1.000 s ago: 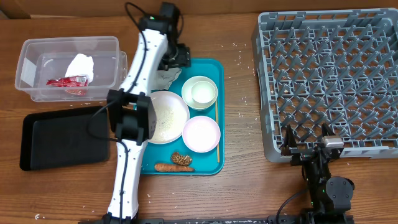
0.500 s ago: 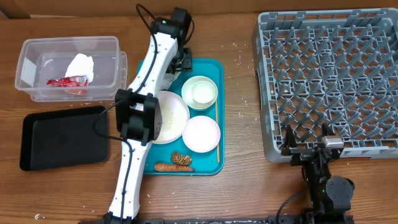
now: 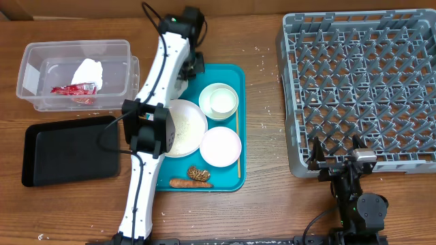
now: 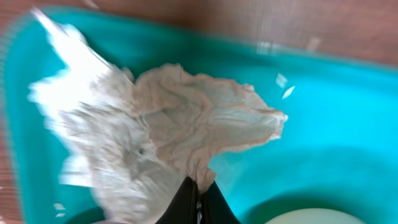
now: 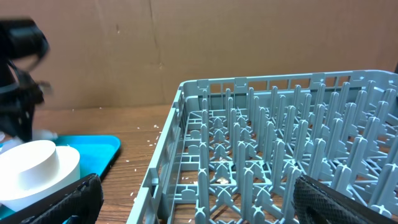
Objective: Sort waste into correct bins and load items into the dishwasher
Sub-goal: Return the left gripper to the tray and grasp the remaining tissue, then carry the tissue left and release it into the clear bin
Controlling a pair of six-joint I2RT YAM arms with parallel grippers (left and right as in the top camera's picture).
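In the left wrist view my left gripper is shut on a fold of a crumpled white tissue, which lies in the top-left corner of the teal tray. From overhead, that gripper sits at this corner and the arm hides most of the tissue. On the tray are a white plate with rice grains, a white cup, a smaller dish, chopsticks, a carrot piece and a brown lump. My right gripper stands open and empty by the grey dish rack.
A clear tub at the far left holds a white tissue and a red wrapper. A black tray lies in front of it. The right wrist view shows the rack's near wall and the cup.
The left jaws have closed onto the tissue. The left wrist swung a little right and then back left over the tray's corner. The right arm has not moved.
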